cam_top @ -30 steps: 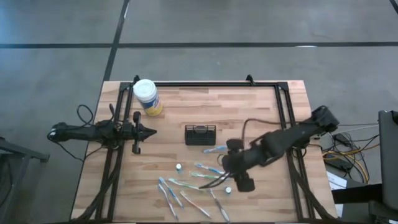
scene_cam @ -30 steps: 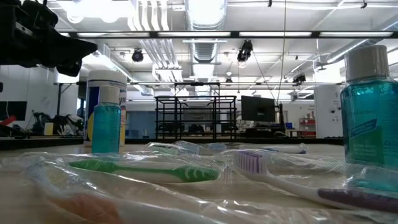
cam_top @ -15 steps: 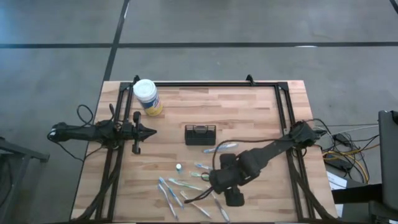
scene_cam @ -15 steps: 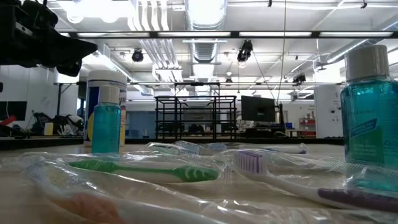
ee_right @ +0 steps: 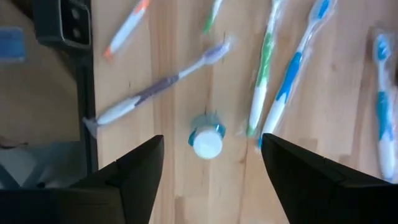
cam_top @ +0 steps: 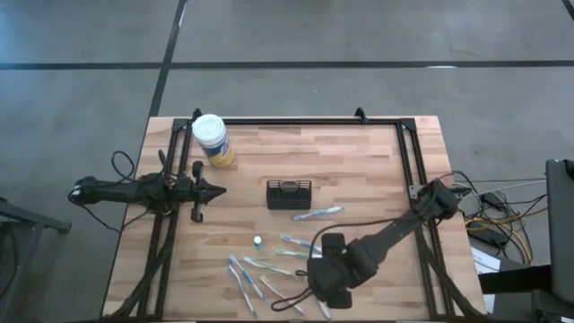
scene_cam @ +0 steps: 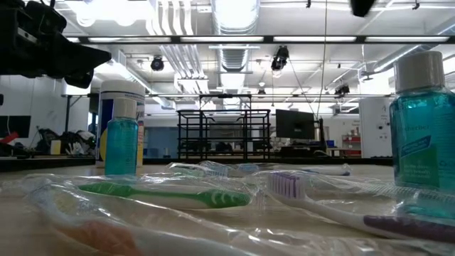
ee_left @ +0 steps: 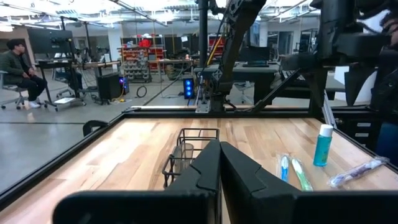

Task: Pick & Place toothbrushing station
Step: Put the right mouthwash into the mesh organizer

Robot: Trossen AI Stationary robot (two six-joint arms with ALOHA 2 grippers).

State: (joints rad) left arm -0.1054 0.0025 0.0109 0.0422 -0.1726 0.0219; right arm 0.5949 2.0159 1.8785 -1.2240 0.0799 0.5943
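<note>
The black wire-mesh caddy stands on its base mid-table; it also shows in the left wrist view. Several wrapped toothbrushes lie flat near the front edge, and one lies just in front of the caddy. My right gripper hangs open above the front toothbrushes, pointing down; its fingers stand on either side of a small teal bottle's white cap, well above it. My left gripper is shut and empty, left of the caddy, pointing at it.
A yellow jar with a white lid stands at the far left. A second small teal bottle stands behind the leftmost toothbrushes. A black frame rail runs along the table's sides and far edge. A person sits in the room beyond.
My right gripper has gone toward the table's near edge, from beside the middle toothbrushes to above the front ones and the small bottle. Its tip now shows at the top of the low view. The toothbrushes and caddy have stayed put.
</note>
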